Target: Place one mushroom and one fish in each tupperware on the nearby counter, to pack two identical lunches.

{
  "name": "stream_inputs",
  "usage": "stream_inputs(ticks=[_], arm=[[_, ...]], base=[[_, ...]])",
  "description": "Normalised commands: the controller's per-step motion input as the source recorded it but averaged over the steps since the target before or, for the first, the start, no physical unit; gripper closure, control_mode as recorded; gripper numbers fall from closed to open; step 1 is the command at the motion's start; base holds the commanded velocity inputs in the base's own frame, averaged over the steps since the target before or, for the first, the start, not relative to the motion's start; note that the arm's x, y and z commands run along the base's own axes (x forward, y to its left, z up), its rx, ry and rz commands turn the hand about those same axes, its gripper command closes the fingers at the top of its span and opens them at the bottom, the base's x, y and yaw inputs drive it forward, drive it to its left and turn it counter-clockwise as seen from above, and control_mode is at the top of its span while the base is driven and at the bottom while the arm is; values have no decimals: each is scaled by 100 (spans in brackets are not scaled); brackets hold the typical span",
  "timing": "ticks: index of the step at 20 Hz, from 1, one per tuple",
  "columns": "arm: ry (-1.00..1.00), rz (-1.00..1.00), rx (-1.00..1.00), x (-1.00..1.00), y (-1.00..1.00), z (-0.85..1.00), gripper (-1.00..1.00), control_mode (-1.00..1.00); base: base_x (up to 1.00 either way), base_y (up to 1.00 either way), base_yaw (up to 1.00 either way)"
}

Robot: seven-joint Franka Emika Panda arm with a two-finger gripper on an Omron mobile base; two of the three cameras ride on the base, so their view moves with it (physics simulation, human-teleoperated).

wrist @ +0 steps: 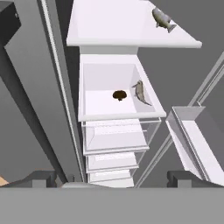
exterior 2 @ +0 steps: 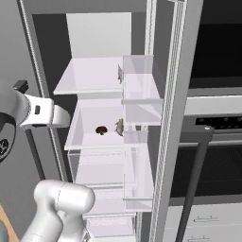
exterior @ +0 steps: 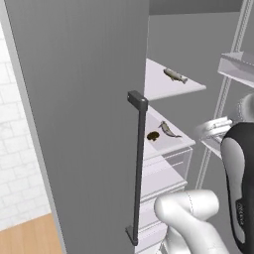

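Two dark fingertips (wrist: 39, 178) of the end effector (wrist: 111, 179) poke up at the bottom of the hand view, far apart w/ nothing between them: jaws wide open, holding nothing. Only the tips show; the rest is cut off by the frame edge.

Beyond them, an open fridge (wrist: 74, 87) w/ white shelves. Upper shelf (wrist: 113, 26): one grey fish (wrist: 162, 19) near its right-hand edge, tail toward the rim. In the right base view that fish (exterior 2: 120, 73) is mostly hidden behind a clear door bin (exterior 2: 142, 85), just a sliver visible. In the left base view it (exterior: 175, 75) lies in plain sight.

Middle shelf (wrist: 109, 105): a small brown mushroom (wrist: 120, 95) about mid-shelf, and a second fish (wrist: 140, 92) just beside it on the right, close but apart. Left base view shows the same pair, mushroom (exterior: 153, 136) and fish (exterior: 168, 130), though small and blurry. Right base view: mushroom (exterior 2: 101, 130) clear, fish (exterior 2: 119, 126) partly cut off by the bin edge.

Below, clear drawers (wrist: 116, 140) stacked; contents hard to make out.

Grey fridge door (exterior: 79, 124) w/ a dark vertical handle (exterior: 138, 168) blocks most of the left base view. Oven front (exterior 2: 217, 156), behind the dark bar handle (exterior 2: 194, 184) of the open right fridge door, sits right of the fridge in the right base view. Bit of wood floor (exterior: 30, 238) shows bottom left.
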Motion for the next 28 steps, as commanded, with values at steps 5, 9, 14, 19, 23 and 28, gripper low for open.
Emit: stream_inputs(ticks=[5, 9, 14, 19, 23, 28], arm=[[-1, 0, 0, 7, -2, 38, -100, -100], [-7, 0, 0, 50, 0, 1, -100, -100], [-4, 0, 0, 56, -6, 0, -100, -100], [-8, 0, 0, 68, -8, 0, -100, -100], [0, 0, 0, 77, -16, 0, -100, -100], [0, 0, 0, 73, -20, 0, -100, -100]], base=[[0, 0, 0], [0, 0, 0], [0, 0, 0], [0, 0, 0], [0, 0, 0], [0, 0, 0]])
